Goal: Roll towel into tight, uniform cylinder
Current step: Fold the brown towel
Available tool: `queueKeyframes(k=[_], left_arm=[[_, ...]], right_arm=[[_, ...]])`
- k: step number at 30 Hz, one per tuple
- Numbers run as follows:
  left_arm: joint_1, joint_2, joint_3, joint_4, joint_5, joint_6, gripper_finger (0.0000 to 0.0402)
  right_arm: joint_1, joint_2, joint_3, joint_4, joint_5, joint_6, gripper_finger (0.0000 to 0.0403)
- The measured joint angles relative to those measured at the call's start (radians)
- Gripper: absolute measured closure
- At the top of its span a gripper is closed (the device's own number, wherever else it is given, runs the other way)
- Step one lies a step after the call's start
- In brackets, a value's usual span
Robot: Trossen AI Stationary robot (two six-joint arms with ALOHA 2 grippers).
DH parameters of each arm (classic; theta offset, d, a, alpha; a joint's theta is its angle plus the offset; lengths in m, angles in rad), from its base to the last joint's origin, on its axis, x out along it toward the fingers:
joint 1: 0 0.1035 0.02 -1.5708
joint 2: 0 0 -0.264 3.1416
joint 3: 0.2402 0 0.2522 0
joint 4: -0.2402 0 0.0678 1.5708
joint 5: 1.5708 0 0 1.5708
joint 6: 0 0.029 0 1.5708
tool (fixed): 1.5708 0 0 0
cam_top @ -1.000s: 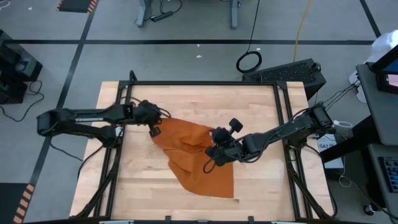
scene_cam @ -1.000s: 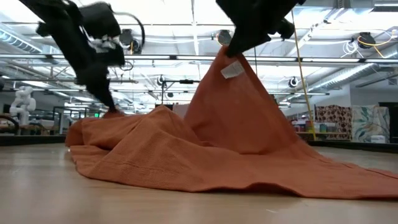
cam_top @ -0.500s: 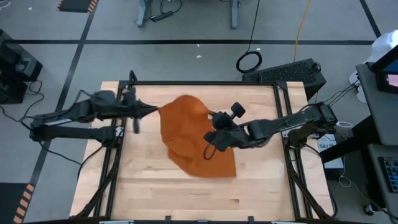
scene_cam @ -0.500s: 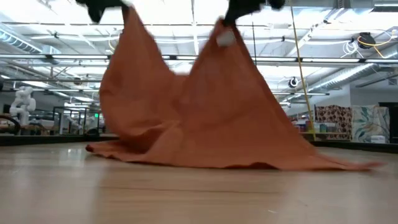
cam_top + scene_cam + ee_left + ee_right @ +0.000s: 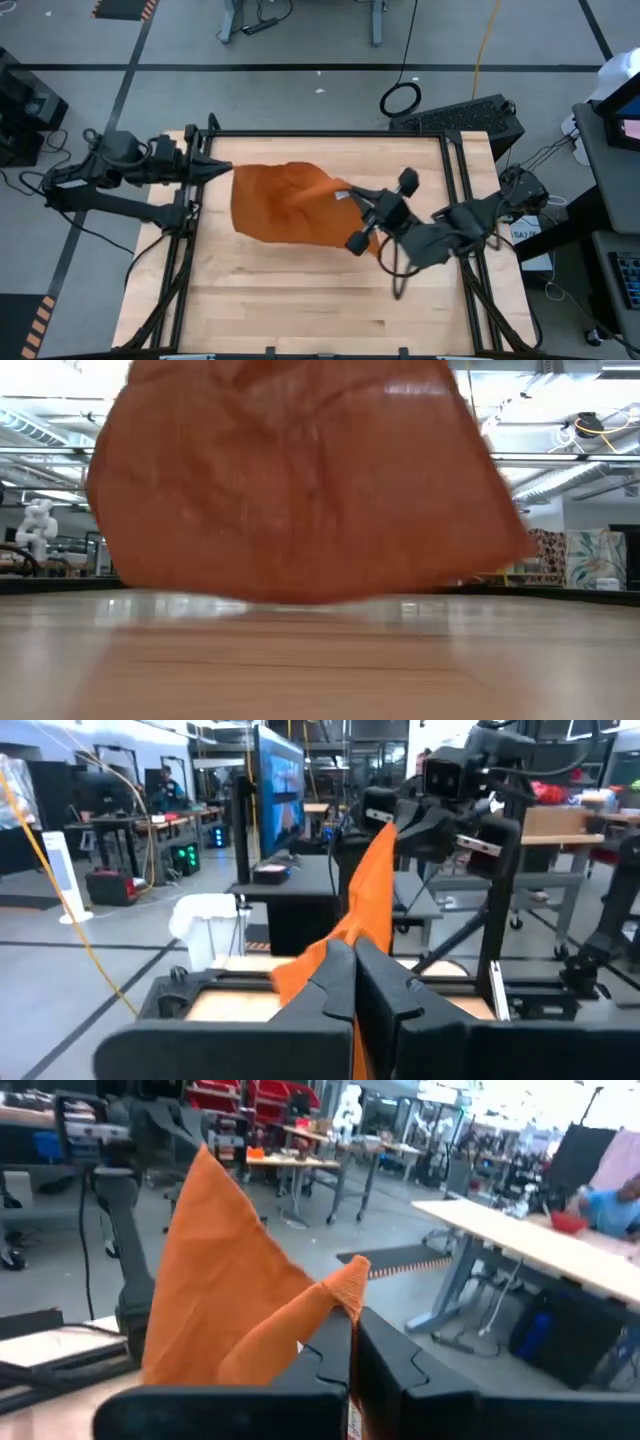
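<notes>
High view: left gripper (image 5: pixel 222 170) pinched on one towel (image 5: pixel 285 203) corner nr tabletop (image 5: pixel 300 300) left edge, right gripper (image 5: pixel 343 192) pinched on other corner mid-table. Towel hung taut betw. both, clear of wood. Risk: corner slipping from either pinch, cloth dropping bunched. Count: 1 towel, 2 grippers.

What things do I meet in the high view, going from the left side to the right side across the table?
Left hand, shut on a towel corner → rust-orange towel, stretched between both arms → right hand, shut on the other corner.
</notes>
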Motion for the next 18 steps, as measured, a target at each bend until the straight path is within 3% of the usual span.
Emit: queueKeyframes(k=[8, 10, 13, 18], left_arm=[[-0.064, 0.177, 0.215, -0.043, -0.01, 0.074, 0.0401], [-0.067, 0.209, 0.273, -0.085, -0.056, 0.093, 0.0401], [-0.066, 0.229, 0.311, -0.196, -0.216, 0.101, 0.0401], [-0.058, 0.247, 0.302, -0.445, -0.562, 0.059, 0.0401]], right_arm=[[-0.007, 0.0, 0.181, -0.044, -0.002, -0.277, 0.0401], [-0.023, -0.002, 0.195, -0.104, -0.002, -0.282, 0.0401], [-0.038, -0.004, 0.195, -0.299, -0.012, -0.128, 0.0401], [-0.056, 0.0, 0.115, -0.74, -0.015, 0.337, 0.0401]])
